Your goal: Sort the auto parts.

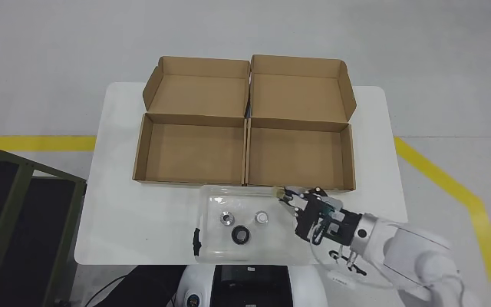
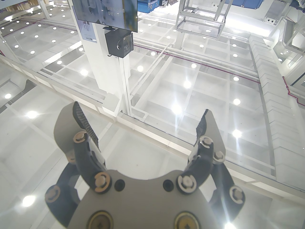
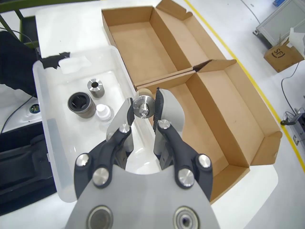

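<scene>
Surroundings: white table [image 1: 115, 192] with two open cardboard boxes side by side, left box [image 1: 190, 153] and right box [image 1: 295, 157], lids folded back on the far side. Clear bin [image 1: 205, 201] just in front of their near walls.
In the bin: steel sleeve [image 3: 96, 88], dark ring [image 3: 79, 104] and white cap [image 3: 103, 111] close together on the floor, well apart from the fingertips. Patch of black tape [image 3: 53, 61] on the rim of one short wall.
In the way: bin's long rim and the right box's near wall, both lying just beyond the fingertips.
Right gripper [image 3: 144, 101]: closed down on a silver part [image 3: 142, 108], with only the part's width left between the jaws. Toothed pads [image 3: 157, 106] pressing either side of its round body, stud end facing the wrist camera.
Silver part's place: held up off the bin's floor, over the bin's far right corner, just beside the right box's near wall.
Left gripper [image 2: 140, 108]: spread wide, nothing between the jaws, pointed up at a ceiling [image 2: 202, 84] dotted with lights.
Top view: layout of table, boxes and bin, with the right gripper [image 1: 295, 201] at the bin's corner. Held part just visible there as a small pale piece at the fingertips.
Right wrist view: the grip itself, the sleeve's bore and the ring's hollow centre.
</scene>
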Available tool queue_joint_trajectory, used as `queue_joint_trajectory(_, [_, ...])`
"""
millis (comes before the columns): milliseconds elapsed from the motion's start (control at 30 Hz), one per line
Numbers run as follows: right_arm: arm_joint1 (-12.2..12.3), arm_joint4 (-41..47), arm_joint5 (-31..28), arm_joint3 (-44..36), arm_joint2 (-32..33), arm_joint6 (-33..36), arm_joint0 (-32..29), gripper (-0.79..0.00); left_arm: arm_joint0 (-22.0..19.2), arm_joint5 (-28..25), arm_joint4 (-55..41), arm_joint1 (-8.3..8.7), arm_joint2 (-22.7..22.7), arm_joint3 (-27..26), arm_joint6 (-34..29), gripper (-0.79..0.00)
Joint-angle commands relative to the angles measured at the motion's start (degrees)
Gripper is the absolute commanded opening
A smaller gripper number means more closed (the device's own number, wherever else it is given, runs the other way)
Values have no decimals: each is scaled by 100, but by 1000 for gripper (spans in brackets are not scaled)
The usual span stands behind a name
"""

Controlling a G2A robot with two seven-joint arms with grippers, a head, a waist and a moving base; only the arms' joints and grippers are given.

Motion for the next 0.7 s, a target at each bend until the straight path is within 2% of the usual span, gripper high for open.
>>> queue_joint_trajectory(0, [0,129,-90,0,-3,-276,-3,-785,0,0,0,0,0,0,0,0])
queue_joint_trajectory(200, [-37,592,-205,456,-181,-1032,476,-785,0,0,0,0,0,0,0,0])
queue_joint_trajectory(433, [-110,965,-22,898,-499,-1473,1166,-785,0,0,0,0,0,0,0,0])
queue_joint_trajectory(667, [-143,1213,200,954,-399,-1876,1374,-785,0,0,0,0,0,0,0,0])
